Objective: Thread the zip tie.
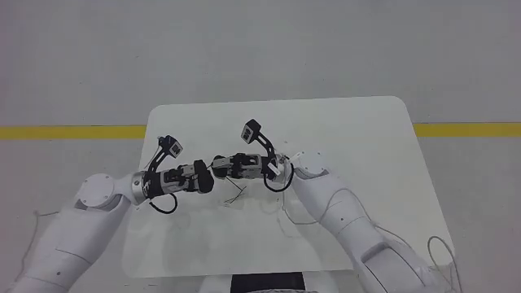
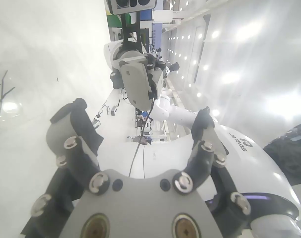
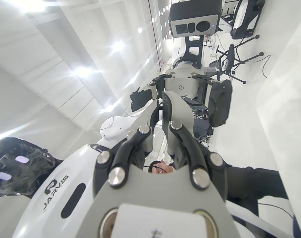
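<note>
Tip to tip above the left part of the white, round-cornered desk (image 1: pixel 358 130): left gripper (image 1: pixel 205 178) and right gripper (image 1: pixel 221 165).

Left gripper: spread wide, fingers (image 2: pixel 76 125) far apart, clasping nothing. Grey metal palm plate studded with round, shiny screw heads. Dark jointed links behind each finger. Fingertips wrapped in soft, black, slightly rumpled padding.

Right gripper: pinched together on the zip tie (image 2: pixel 140 134), as seen from the left wrist view. A thin, smooth, black plastic strip, gently curved. Runs from the right gripper's tips down through the gap between the left gripper's spread fingers, touching neither of them as far as can be told. Lower end hidden behind the left gripper's palm plate.

In the right wrist view, pale grey moulded fingers, one with a black ribbed pad on its inner face, pressed close together. Tips lying in the opening of the left gripper beyond, between its two black padded fingertips.

On the desk near the grippers: a few thin dark strands (image 2: pixel 1 95), mostly straight, crossing one another. Too fine to tell what kind.
</note>
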Robot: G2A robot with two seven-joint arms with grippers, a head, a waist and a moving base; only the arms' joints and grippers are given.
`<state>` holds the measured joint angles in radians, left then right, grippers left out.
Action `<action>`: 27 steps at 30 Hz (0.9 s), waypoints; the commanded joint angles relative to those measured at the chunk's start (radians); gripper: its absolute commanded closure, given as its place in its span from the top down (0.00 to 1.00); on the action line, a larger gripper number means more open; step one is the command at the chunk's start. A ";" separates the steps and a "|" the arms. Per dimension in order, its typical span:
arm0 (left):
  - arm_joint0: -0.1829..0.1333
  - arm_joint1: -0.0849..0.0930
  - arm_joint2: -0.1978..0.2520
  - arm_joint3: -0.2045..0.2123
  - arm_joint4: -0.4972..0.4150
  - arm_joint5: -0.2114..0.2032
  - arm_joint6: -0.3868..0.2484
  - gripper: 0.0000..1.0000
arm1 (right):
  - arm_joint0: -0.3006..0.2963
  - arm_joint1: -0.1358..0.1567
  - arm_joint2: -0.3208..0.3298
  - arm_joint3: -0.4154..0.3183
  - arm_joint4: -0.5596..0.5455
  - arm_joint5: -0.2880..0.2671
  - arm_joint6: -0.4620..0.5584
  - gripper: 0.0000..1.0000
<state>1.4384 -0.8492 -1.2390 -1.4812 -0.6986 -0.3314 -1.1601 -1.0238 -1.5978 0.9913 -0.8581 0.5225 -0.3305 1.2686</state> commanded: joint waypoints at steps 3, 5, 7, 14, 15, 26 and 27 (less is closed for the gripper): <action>0.000 -0.002 0.003 -0.002 -0.003 -0.001 0.007 0.72 | -0.014 0.011 0.002 -0.037 -0.038 0.015 -0.031 0.00; 0.000 -0.002 0.001 0.000 -0.004 -0.002 0.016 0.40 | -0.019 0.016 0.002 -0.052 -0.057 0.021 -0.046 0.00; 0.001 -0.003 0.000 0.000 -0.002 -0.001 0.026 0.29 | -0.023 0.021 0.003 -0.063 -0.075 0.024 -0.059 0.00; 0.003 -0.004 -0.004 0.000 -0.003 0.000 0.044 0.18 | -0.036 0.040 0.010 -0.107 -0.145 0.032 -0.101 0.00; 0.004 -0.004 -0.005 0.001 0.001 0.002 0.049 0.18 | -0.041 0.043 0.011 -0.116 -0.153 0.033 -0.106 0.00; 0.004 -0.007 -0.006 0.008 0.005 0.006 0.071 0.15 | -0.071 0.064 0.009 -0.179 -0.209 0.031 -0.158 0.00; 0.005 -0.008 -0.006 0.008 0.005 0.006 0.072 0.15 | -0.072 0.065 0.008 -0.183 -0.210 0.029 -0.161 0.00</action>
<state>1.4425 -0.8566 -1.2450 -1.4727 -0.6938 -0.3253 -1.0892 -1.0942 -1.5338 1.0000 -1.0374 0.3130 -0.3003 1.1111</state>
